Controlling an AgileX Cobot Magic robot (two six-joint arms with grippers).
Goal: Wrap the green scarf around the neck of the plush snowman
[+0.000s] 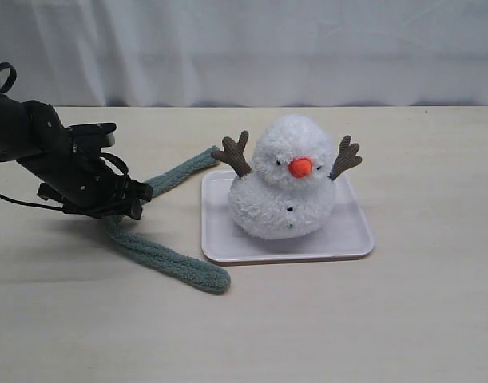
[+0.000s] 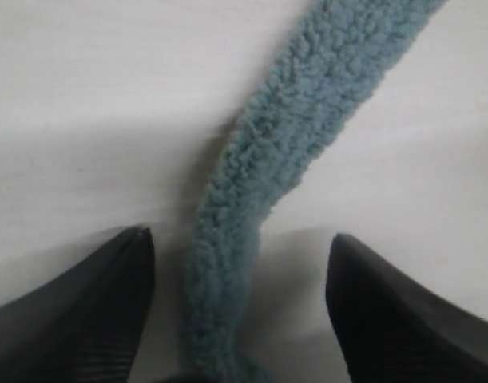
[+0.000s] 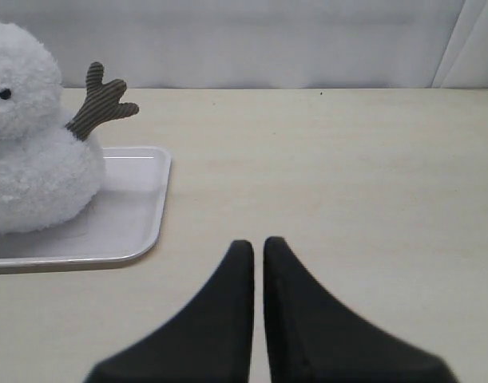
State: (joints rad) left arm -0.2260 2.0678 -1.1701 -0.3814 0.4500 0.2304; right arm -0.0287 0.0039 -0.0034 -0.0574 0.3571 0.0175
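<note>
No text, label, brand mark, number or sign can be read in any of the views. The plush snowman point(image 1: 283, 199), the green scarf point(image 1: 164, 259), the white tray point(image 1: 351, 239) and the table point(image 1: 387, 319) show only plain surfaces.

Bright, even light, soft faint shadows; the green scarf point(image 2: 307, 120) is slightly blurred in the left wrist view
</note>
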